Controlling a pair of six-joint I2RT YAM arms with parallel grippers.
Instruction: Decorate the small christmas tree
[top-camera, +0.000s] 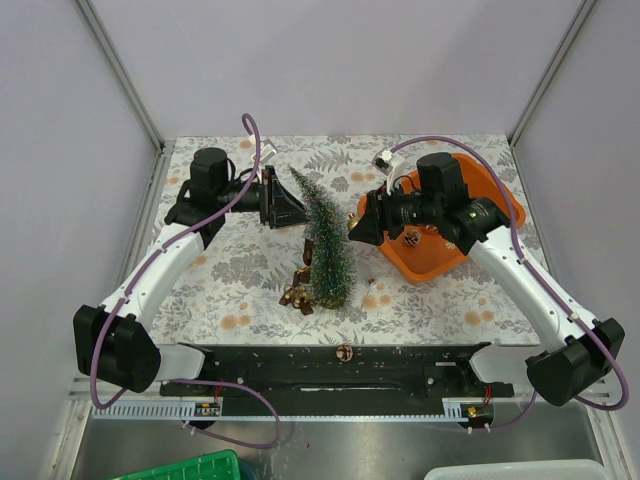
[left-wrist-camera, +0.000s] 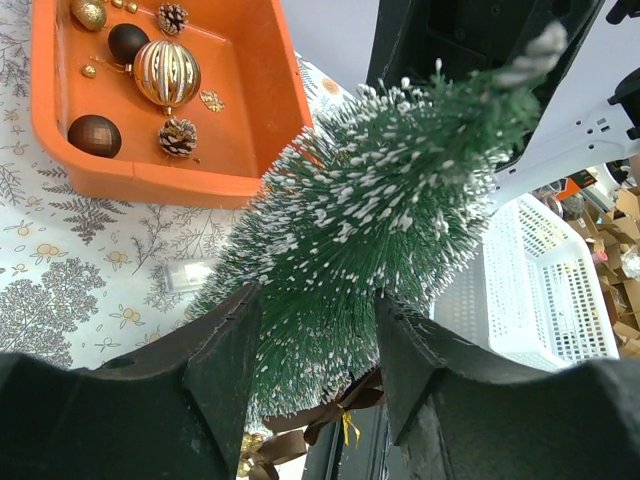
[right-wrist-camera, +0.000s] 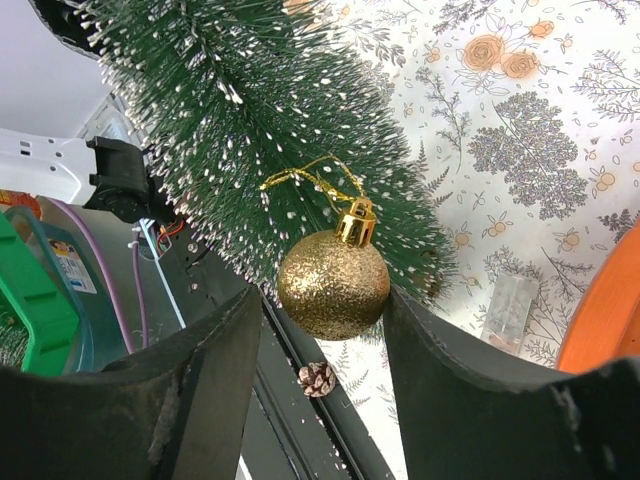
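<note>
Small christmas tree (top-camera: 328, 250) stood mid-frame in the top view on the floral tablecloth (top-camera: 220, 270), with a brown bow (top-camera: 297, 293) at its foot. Left gripper (left-wrist-camera: 318, 300) was part open at the tree's left side, fingertips at the bristles. Right gripper (right-wrist-camera: 325, 295) was at the tree's right side, jaws apart. Gold glitter ball (right-wrist-camera: 333, 283) hung between them, clear of the left-of-frame finger (couldn't tell contact with the other). Its gold cord (right-wrist-camera: 310, 175) was looped over the bristles. Orange tray (left-wrist-camera: 150, 185), upper left of the left wrist view, held a striped gold bauble (left-wrist-camera: 166, 72), dark balls (left-wrist-camera: 95, 135) and pine cones (left-wrist-camera: 178, 137).
</note>
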